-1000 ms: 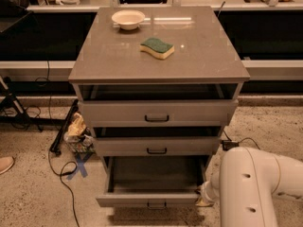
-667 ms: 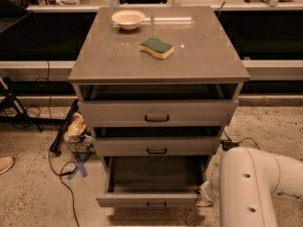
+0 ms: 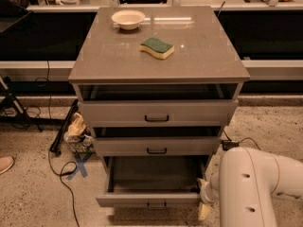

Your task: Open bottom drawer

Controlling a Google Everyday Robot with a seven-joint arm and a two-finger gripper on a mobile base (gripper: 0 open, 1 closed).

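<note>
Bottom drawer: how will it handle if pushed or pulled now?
The bottom drawer shows nothing inside, so it is probably light and easy to slide. Its flat front looks rigid, so it likely moves straight. The gripper sits at its right front corner; an off-centre push might skew it.

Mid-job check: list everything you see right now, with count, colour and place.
cabinet: one, grey, centre, three drawers
top drawer: one, grey, slightly open
middle drawer: one, grey, slightly open
bottom drawer: one, grey, pulled out furthest, inside looks bare
bowl: one, cream, cabinet top, back left
sponge: one, green over yellow, cabinet top, middle
cables: several, black, floor left of cabinet
tape cross: one, blue, floor left of bottom drawer
crumpled bag: one, yellowish, floor by cabinet's left side
shoe: one, pale, left edge
arm: one, white, lower right
gripper: one, pale, at right end of bottom drawer's front
</note>
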